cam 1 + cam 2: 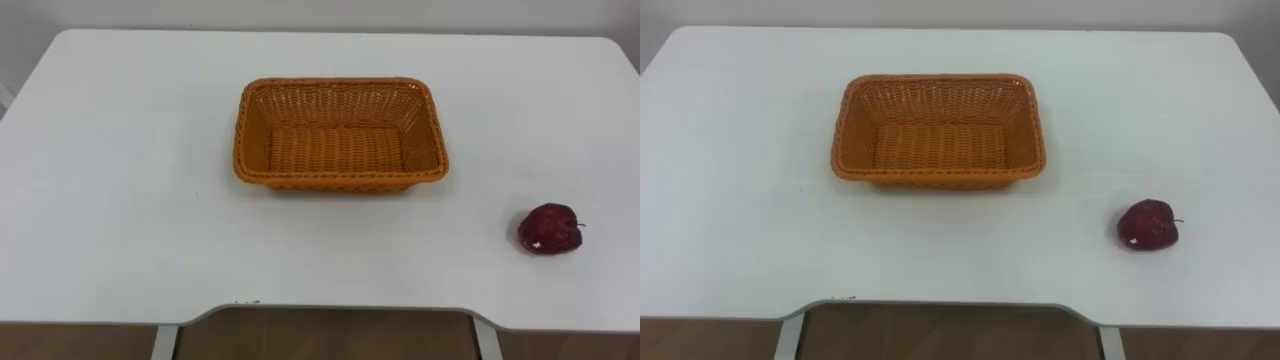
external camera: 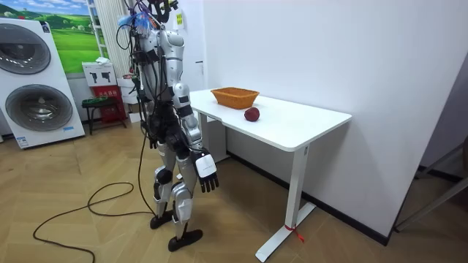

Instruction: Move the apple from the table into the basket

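Observation:
A dark red apple (image 1: 549, 229) lies on the white table (image 1: 120, 200) near its front right edge, also seen as the apple (image 1: 1147, 224) and, in the room view, the apple (image 2: 251, 114). An empty orange wicker basket (image 1: 340, 135) stands in the middle of the table, to the left of the apple and farther back. In the room view I stand upright at the table's front edge. My right hand (image 2: 207, 174) hangs by my thigh, below the tabletop, with relaxed fingers and nothing in it.
The table stands against a white wall (image 2: 307, 51). Washing machines (image 2: 33, 80) and a small dark stool (image 2: 99, 106) stand behind me at the room view's left. Wooden floor lies all round.

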